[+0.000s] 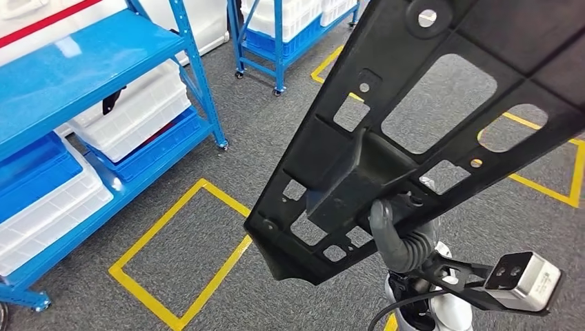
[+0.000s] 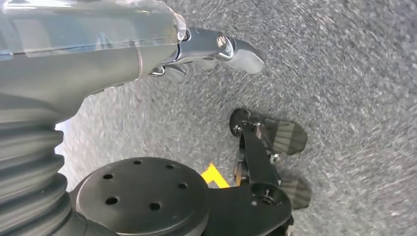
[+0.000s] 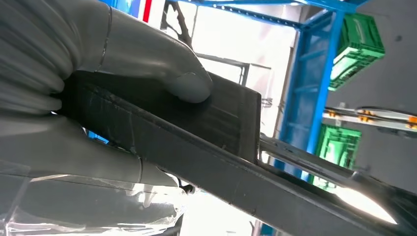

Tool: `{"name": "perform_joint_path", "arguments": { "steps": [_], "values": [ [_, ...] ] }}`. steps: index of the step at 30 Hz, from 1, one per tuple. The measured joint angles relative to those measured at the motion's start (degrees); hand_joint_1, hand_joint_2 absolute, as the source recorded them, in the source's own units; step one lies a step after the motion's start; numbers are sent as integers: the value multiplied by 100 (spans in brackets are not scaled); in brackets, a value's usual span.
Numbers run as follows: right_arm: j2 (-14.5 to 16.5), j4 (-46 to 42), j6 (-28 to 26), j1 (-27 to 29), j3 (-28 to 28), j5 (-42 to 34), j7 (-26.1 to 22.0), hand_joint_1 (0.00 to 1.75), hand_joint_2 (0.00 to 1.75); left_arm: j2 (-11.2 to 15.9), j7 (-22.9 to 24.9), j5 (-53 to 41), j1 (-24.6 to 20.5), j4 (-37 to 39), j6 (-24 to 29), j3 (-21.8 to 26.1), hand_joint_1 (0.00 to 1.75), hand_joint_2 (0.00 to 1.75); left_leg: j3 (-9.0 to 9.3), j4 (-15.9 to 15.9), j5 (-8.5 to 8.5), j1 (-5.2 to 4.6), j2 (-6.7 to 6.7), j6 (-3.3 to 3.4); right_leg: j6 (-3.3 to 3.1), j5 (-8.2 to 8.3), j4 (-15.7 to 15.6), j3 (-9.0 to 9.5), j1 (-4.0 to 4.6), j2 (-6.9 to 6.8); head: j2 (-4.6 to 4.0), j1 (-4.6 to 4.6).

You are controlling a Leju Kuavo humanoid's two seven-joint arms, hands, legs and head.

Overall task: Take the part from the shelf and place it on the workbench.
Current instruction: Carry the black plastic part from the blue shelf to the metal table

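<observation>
A large black plastic part, a flat frame pierced with many cut-outs and holes, was held up close in front of the robot, slanting from the near middle up to the far right and covering much of the head view. The right hand gripped it from underneath near its lower end; in the right wrist view the thick grey thumb pressed flat on a raised black block of the part, with the other fingers wrapped under the edge. The left hand hung over grey carpet, holding nothing; only a couple of its fingers showed, so how far they were spread could not be told. To the left stood a blue shelf carrying white crates and blue bins. A second blue shelf stood farther off. Yellow tape lines marked rectangles on the grey floor. No readable writing or labels showed on the part, the crates or the shelves
</observation>
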Motion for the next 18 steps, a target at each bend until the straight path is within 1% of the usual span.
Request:
{"name": "perform_joint_path", "arguments": {
  "steps": [1, 2, 3, 4, 5, 6, 7, 8, 9, 10, 11, 12, 13, 14, 15, 16, 17, 18],
  "values": [
    [-1, 4, -15, 10, -2, -3, -21, 175, 175, 10, -7, 1, 6, 1, -33, -17, 0, 175, -14, 5, 2, -8, 92, 2, 27, -163, 356, -152, -21, -66, 0, 2],
    [-1, 11, -36, 24, -7, -5, -40, 175, 175, 17, -13, 1, 11, 2, -66, -32, 0, 175, -26, 12, 0, -12, 180, 1, 51, -240, 593, -242, -44, -102, 0, 3],
    [-2, 19, -54, 41, -15, -7, -56, 175, 175, 19, -15, 1, 10, 3, -92, -46, 0, 175, -35, 21, -5, -11, 264, -6, 74, -210, 624, -228, -68, -126, 0, 3],
    [-2, 26, -69, 58, -27, -10, -73, 175, 175, 19, -8, 1, 5, 3, -116, -61, 0, 175, -39, 32, -14, -8, 338, -19, 92, -89, 433, -96, -90, -160, 0, 4],
    [-2, 29, -74, 75, -42, -14, -87, 175, 175, 19, 14, 1, -3, 3, -136, -72, 0, 175, -38, 50, -30, -5, 404, -41, 104, 79, 50, 142, -105, -247, 0, 4],
    [-1, 30, -74, 87, -56, -17, -94, 175, 175, 23, 45, 1, -11, 3, -148, -81, 0, 175, -40, 69, -52, -11, 461, -72, 98, 190, -339, 375, -93, -371, 0, 5],
    [0, 28, -72, 100, -67, -19, -97, 175, 175, 27, 86, 1, -16, 4, -155, -87, 0, 175, -37, 90, -75, -21, 511, -106, 69, 266, -648, 549, -80, -465, 0, 2],
    [2, 27, -70, 112, -77, -20, -98, 175, 175, 32, 129, 4, -19, 5, -155, -91, 0, 175, -32, 106, -95, -32, 556, -139, 32, 289, -832, 643, -56, -527, 0, -3],
    [3, 26, -71, 127, -85, -19, -96, 175, 175, 37, 166, 9, -19, 5, -154, -93, 0, 175, -25, 108, -105, -43, 603, -172, -15, 267, -869, 645, -25, -519, 0, -8],
    [5, 25, -73, 148, -97, -12, -94, 175, 175, 38, 199, 14, -21, 5, -153, -97, 0, 175, -10, 108, -112, -42, 654, -200, -58, 284, -878, 631, -20, -453, 0, -11],
    [6, 25, -77, 168, -112, -2, -91, 175, 175, 38, 222, 21, -26, 5, -154, -101, 0, 175, -6, 117, -135, -28, 655, -233, -93, 294, -891, 627, -20, -394, 0, -12],
    [7, 26, -84, 183, -125, 13, -88, 175, 175, 38, 237, 27, -32, 5, -161, -106, 0, 175, -22, 173, -195, -13, 573, -262, -131, 308, -905, 627, -28, -337, 0, -12],
    [13, 25, -91, 193, -135, 36, -87, 175, 175, 38, 242, 30, -36, 5, -177, -114, 0, 175, -90, 344, -323, 3, 432, -281, -168, 324, -922, 626, -42, -281, 0, -13],
    [20, 26, -102, 200, -140, 63, -85, 175, 175, 38, 243, 33, -32, 5, -198, -123, 0, 175, -214, 630, -503, 17, 264, -295, -198, 337, -932, 626, -49, -224, 0, -16],
    [28, 26, -120, 208, -141, 94, -83, 175, 175, 38, 241, 32, -22, 5, -222, -133, 0, 175, -389, 1027, -708, 21, 129, -299, -216, 342, -932, 620, -43, -163, 0, -18],
    [36, 26, -138, 223, -142, 126, -79, 175, 175, 37, 241, 25, -9, 5, -244, -144, 0, 175, -589, 1453, -886, 22, 67, -299, -228, 346, -931, 615, -35, -95, 0, -19],
    [38, 27, -153, 240, -143, 153, -76, 175, 175, 36, 240, 13, 2, 5, -258, -155, 0, 175, -746, 1773, -978, 22, 48, -297, -231, 348, -929, 613, -26, -24, 0, -19],
    [39, 29, -161, 255, -144, 174, -74, 175, 175, 34, 236, 0, 8, 5, -272, -167, 0, 175, -821, 1900, -956, 21, 40, -289, -233, 349, -925, 614, -19, 55, 0, -18]
  ]
}}
